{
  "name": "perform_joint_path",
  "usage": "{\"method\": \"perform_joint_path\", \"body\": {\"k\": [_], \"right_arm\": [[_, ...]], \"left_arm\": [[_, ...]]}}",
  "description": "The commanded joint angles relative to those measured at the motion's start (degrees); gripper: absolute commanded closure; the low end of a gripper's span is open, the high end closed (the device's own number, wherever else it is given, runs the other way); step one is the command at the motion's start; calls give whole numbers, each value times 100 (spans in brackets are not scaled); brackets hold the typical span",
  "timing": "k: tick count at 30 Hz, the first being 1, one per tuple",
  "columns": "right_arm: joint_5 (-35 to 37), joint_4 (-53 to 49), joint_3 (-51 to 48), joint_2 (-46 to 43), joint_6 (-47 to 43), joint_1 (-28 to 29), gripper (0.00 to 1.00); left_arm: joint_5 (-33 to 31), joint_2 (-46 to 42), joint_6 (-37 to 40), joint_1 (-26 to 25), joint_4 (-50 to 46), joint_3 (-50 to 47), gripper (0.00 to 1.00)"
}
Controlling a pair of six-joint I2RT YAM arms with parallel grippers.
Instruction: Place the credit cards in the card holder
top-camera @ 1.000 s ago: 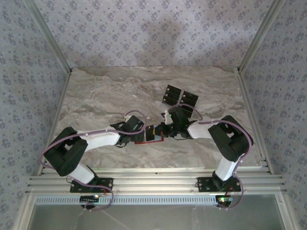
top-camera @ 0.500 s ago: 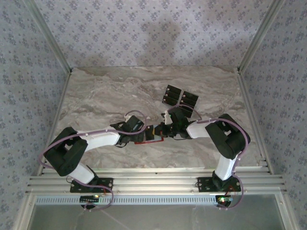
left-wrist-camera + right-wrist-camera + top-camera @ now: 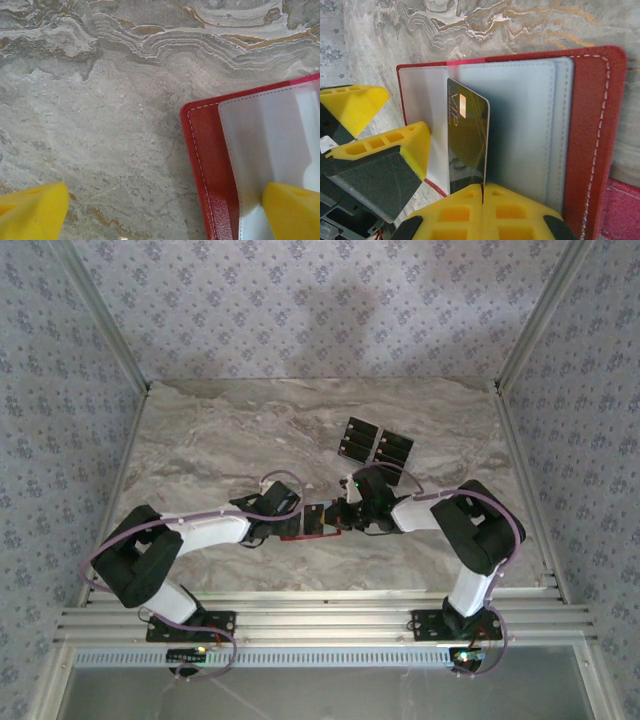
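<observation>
The right end effector [image 3: 482, 207] is clamped narrowly on one credit card [image 3: 467, 140], gripping its near short edge so the card stands on its long edge, pointing away into the open card holder [image 3: 592, 125]. Across the last second, the overhead view shows this wrist shifting only slightly, settling a little toward the holder, while the left arm keeps its place. That reads as fine alignment rather than travel: the insertion looks under way, but the card is not seated, since most of its length is still exposed. Whether its leading edge has entered a pocket cannot be told.

The card is dark and glossy, with a gold chip and gold "VIP" lettering near its far end.

Just beyond, the holder lies opened flat on the counter [image 3: 100, 125], with a red stitched cover outside and pale grey-blue pockets inside. It sits near the middle of the counter, toward the near edge, between the two arms [image 3: 300, 533].

The left end effector [image 3: 160, 215] is spread wide. One yellow finger [image 3: 292, 210] presses on the clear pocket page, while the other sits over bare marble, apparently pinning the holder open.

Farther back, well apart from the holder, the remaining credit cards [image 3: 377, 443] lie in a loose black cluster, still to be loaded.
</observation>
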Motion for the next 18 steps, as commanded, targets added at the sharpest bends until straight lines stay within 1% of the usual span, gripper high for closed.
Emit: {"method": "perform_joint_path", "body": {"k": [1, 8, 18], "right_arm": [[175, -358, -104, -126, 99, -24, 100], [183, -506, -106, -108, 170, -18, 100], [46, -713, 156, 100, 195, -26, 100]], "left_arm": [[-128, -11, 15, 3, -485, -143, 1], [-136, -10, 15, 4, -484, -141, 1], [-126, -1, 25, 0, -473, -137, 1]]}}
